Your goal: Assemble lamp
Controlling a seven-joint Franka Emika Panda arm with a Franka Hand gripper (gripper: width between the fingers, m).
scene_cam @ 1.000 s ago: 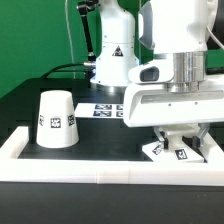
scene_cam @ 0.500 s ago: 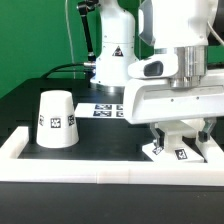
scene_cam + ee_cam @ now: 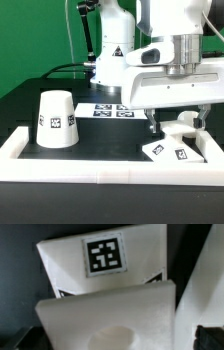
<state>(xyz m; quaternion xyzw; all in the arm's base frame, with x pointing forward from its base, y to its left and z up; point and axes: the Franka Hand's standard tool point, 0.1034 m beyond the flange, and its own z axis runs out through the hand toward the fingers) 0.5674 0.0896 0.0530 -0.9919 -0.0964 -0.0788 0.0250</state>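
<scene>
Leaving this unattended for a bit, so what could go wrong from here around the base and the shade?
1. The base lies close to the white wall in the corner, under the gripper; the fingers might strike the wall or catch only an edge, tilting it.
2. The shade stands loose and upright toward the exterior view's left; a wide swing could topple it.

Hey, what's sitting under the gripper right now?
The lamp base lies flat below the gripper, tags up. A white piece between the jaws covers part of it; what that piece is cannot be told.
</scene>
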